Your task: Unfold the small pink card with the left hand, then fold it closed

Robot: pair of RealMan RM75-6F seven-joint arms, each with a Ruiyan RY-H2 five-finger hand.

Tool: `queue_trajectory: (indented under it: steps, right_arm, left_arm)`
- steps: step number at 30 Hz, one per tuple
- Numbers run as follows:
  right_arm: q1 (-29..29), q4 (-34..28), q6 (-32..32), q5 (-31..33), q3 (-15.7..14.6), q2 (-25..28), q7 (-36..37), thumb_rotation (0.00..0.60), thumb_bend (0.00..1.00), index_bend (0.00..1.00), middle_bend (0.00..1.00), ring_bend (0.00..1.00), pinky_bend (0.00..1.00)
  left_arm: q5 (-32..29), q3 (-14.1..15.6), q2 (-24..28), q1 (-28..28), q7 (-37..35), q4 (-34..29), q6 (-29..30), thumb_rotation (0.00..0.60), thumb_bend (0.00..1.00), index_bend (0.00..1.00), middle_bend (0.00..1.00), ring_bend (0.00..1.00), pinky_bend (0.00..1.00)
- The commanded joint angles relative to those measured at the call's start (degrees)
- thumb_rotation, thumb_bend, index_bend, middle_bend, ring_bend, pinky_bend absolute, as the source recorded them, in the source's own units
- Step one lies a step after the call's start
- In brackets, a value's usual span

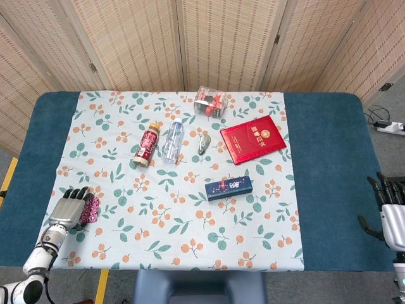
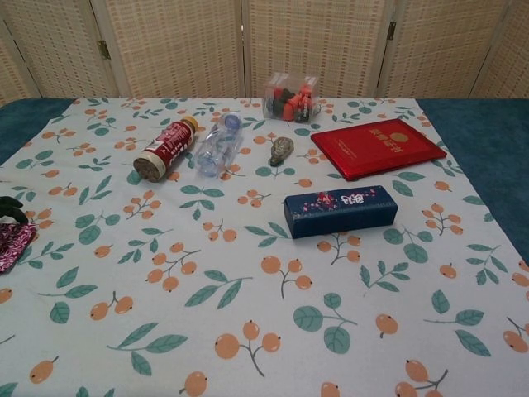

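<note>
The small pink card (image 1: 90, 209) lies folded near the front left corner of the flowered cloth; in the chest view the pink card (image 2: 13, 245) shows at the left edge. My left hand (image 1: 67, 209) lies flat just left of it with fingers spread, its thumb side against the card's edge. One dark fingertip (image 2: 14, 212) shows just above the card in the chest view. The hand has no grip on the card. My right hand (image 1: 392, 212) hovers at the table's right edge, fingers apart, holding nothing.
On the cloth lie a red-labelled bottle (image 1: 146, 145), a clear water bottle (image 1: 172, 140), a small grey object (image 1: 203, 144), a clear box of red pieces (image 1: 211, 101), a red booklet (image 1: 252, 139) and a dark blue box (image 1: 228, 187).
</note>
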Motion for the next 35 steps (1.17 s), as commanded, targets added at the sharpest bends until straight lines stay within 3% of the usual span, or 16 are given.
queue_trajectory:
  steps: [1,10,21,27,35]
  right_arm:
    - [0.00,-0.01,0.01,-0.04,-0.02,0.02,0.02,0.600,0.32,0.00,0.00,0.00,0.00]
    - [-0.27,-0.22,0.61,-0.24,0.01,0.41,0.02,0.600,0.32,0.00,0.00,0.00,0.00]
    - [0.64,-0.11,-0.47,-2.13,-0.15,1.89,4.31,0.600,0.32,0.00,0.00,0.00,0.00]
    - [1.03,1.18,0.21,-3.72,-0.05,1.47,7.08,0.600,0.32,0.00,0.01,0.00,0.00]
    - [0.97,1.74,0.51,-4.50,-0.60,0.82,7.33,0.600,0.32,0.02,0.02,0.00,0.00]
  left_arm:
    - [-0.17,-0.04,0.13,0.02,0.06,-0.23,0.16,0.600,0.34,0.09,0.00,0.00,0.00]
    - [1.29,-2.08,3.18,1.91,-4.80,-3.73,4.18,0.600,0.34,0.05,0.00,0.00,0.00]
    - [13.36,-6.33,6.12,10.67,-19.59,-8.58,23.48,0.600,0.35,0.14,0.00,0.00,0.00]
    - [19.90,-5.75,4.60,15.07,-21.70,-8.13,32.66,0.600,0.36,0.18,0.00,0.00,0.00]
    - [25.88,-3.96,5.00,19.08,-20.76,-10.04,38.62,0.600,0.36,0.18,0.00,0.00,0.00]
